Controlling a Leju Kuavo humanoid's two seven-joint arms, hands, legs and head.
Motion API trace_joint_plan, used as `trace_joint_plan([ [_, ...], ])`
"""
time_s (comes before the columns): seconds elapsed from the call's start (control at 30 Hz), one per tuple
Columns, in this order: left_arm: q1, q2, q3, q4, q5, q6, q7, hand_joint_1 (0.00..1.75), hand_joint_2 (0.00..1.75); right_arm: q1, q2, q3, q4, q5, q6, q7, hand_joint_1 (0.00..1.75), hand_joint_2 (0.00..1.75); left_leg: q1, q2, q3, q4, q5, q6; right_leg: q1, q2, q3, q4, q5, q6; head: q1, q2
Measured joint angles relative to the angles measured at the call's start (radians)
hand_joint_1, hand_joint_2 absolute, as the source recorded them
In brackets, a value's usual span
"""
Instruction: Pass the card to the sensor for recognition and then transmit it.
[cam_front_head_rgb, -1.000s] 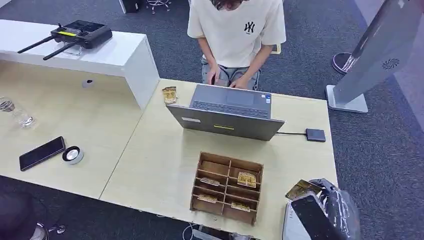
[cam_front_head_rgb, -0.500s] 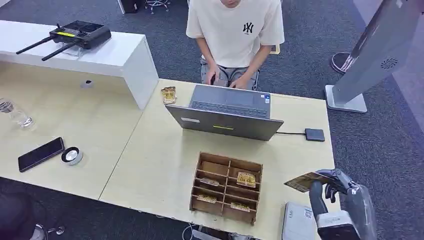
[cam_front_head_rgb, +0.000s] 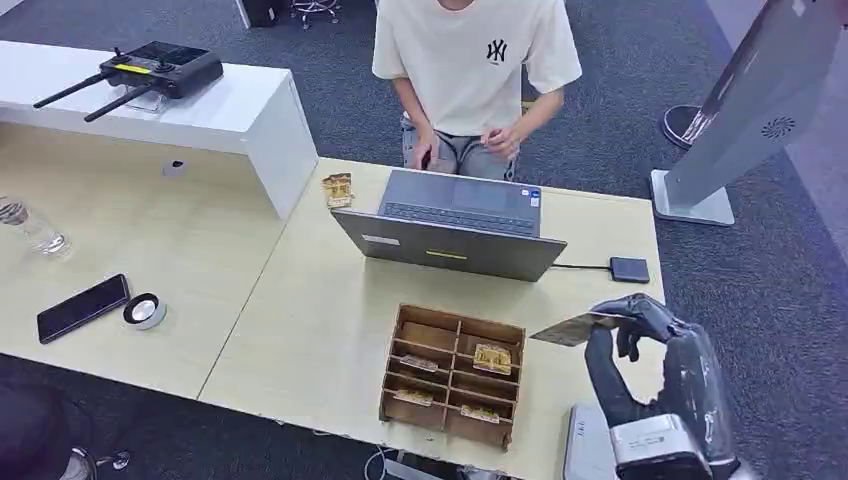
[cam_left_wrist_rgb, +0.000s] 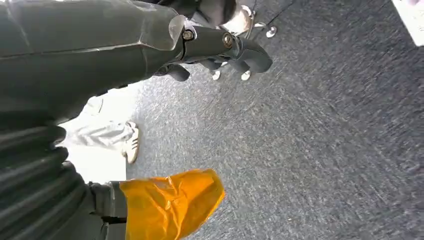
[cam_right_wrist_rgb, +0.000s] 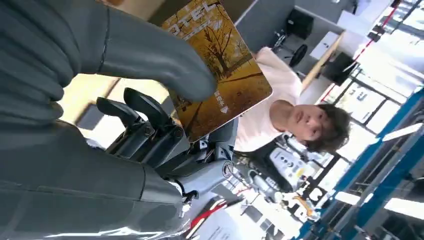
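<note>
Pale desk (cam_front_head_rgb: 320, 330) fills mid-frame; lower right, the right hand (cam_front_head_rgb: 625, 335) pinches the hotel card (cam_front_head_rgb: 570, 328) near the wooden organiser (cam_front_head_rgb: 455, 375). Keep it level toward the black reader (cam_front_head_rgb: 630, 269), upper right. Left hand's (cam_left_wrist_rgb: 220, 47) state: empty.

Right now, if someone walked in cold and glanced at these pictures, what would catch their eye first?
Probably the right hand, raised over the near right corner of the table and pinching a golden card by one end. Next, the open laptop in the middle of the table, with a person in a cream T-shirt behind it. Then the wooden divided box near the front edge, with more cards in its slots.
</note>
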Motion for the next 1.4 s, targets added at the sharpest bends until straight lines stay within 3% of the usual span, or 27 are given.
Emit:
trace_joint_plan([
  [0.27,-0.033,0.022,-0.072,0.021,0.000,-0.007,0.025,0.00,1.75,-0.212,0.080,0.066,0.088,0.072,0.098,0.161,1.75,1.75,0.000,0.000,0.000,0.000,0.001,0.000,0.000,0.000,0.000,0.001,0.001,0.000,0.000,0.000],
  [0.47,-0.038,0.038,-0.141,0.022,0.003,-0.055,0.064,0.00,1.75,-0.375,0.103,0.075,0.232,0.117,0.159,0.237,1.75,1.75,0.000,-0.001,-0.001,0.000,0.002,0.000,0.000,0.000,0.000,0.001,0.001,0.000,0.000,0.000],
  [0.63,-0.040,0.059,-0.204,0.022,0.018,-0.071,0.088,0.00,1.75,-0.487,0.127,0.081,0.351,0.230,0.207,0.291,1.75,1.75,0.000,-0.001,-0.001,0.000,0.002,0.000,0.000,-0.001,0.000,0.001,0.001,0.000,0.000,0.000],
  [0.93,-0.046,0.086,-0.292,0.022,0.046,-0.088,0.114,0.00,1.75,-0.597,0.179,0.090,0.491,0.327,0.225,0.327,1.75,1.75,0.000,-0.001,-0.001,0.000,0.002,0.000,0.000,-0.001,0.000,0.001,0.001,0.000,0.000,0.000],
  [1.4,-0.046,0.113,-0.376,0.012,0.093,-0.116,0.137,0.00,1.75,-0.618,0.249,0.086,0.598,0.439,0.166,0.322,1.75,1.75,0.000,-0.002,-0.001,0.000,0.002,0.000,0.000,-0.001,-0.001,0.001,0.001,0.000,0.000,0.000],
])
